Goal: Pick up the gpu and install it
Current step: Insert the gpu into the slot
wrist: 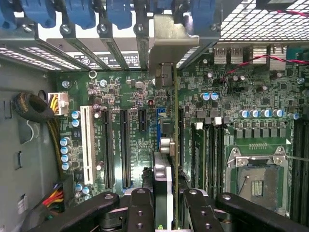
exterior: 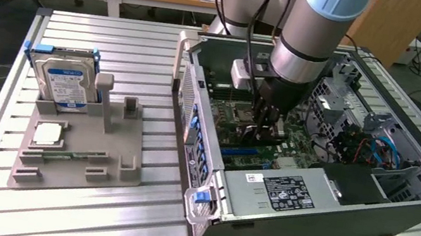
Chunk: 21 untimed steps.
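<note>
Inside steel case (exterior: 399, 217), gripper (wrist: 166, 203) pinches thin flat gpu (wrist: 166, 145).

The claw (wrist: 169, 205) grips the gpu (wrist: 166, 145) edge-on above the motherboard (wrist: 125, 101), its silvery bracket (wrist: 166, 46) reaching the case's rear slot covers (wrist: 111, 46).

The robot's dark two-fingered gripper (exterior: 265, 127) is sunk in the open grey computer case (exterior: 367, 208), its fingertips lost against the green motherboard (wrist: 130, 140). In the wrist view the thin gpu card (wrist: 166, 159) stands edge-on, its face unseen and its lower end cut off behind the black fingers (wrist: 140, 212).
</note>
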Available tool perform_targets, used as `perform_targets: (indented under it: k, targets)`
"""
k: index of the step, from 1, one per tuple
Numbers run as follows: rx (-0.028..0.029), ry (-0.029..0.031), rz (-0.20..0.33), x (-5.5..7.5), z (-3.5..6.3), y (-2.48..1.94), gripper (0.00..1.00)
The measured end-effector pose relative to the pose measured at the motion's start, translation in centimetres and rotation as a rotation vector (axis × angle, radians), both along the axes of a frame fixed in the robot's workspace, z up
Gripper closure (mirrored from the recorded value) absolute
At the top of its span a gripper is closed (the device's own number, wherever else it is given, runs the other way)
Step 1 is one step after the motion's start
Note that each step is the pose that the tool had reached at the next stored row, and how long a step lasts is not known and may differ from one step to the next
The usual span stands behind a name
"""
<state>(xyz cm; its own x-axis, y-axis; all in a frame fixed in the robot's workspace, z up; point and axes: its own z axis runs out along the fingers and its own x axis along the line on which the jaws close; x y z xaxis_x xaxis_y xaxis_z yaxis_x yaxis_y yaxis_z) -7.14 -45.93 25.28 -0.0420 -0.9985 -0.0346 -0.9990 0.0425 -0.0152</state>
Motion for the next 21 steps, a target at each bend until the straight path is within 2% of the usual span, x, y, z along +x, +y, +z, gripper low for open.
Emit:
perform_targets:
  k: [5, 21]
  targets:
    - [0.0002, -0.0001, 0.000, -0.27, -0.47, 0.00, 0.72]
    - [-0.0001, -0.0001, 0.000, -0.83, -1.00, -0.13, 0.72]
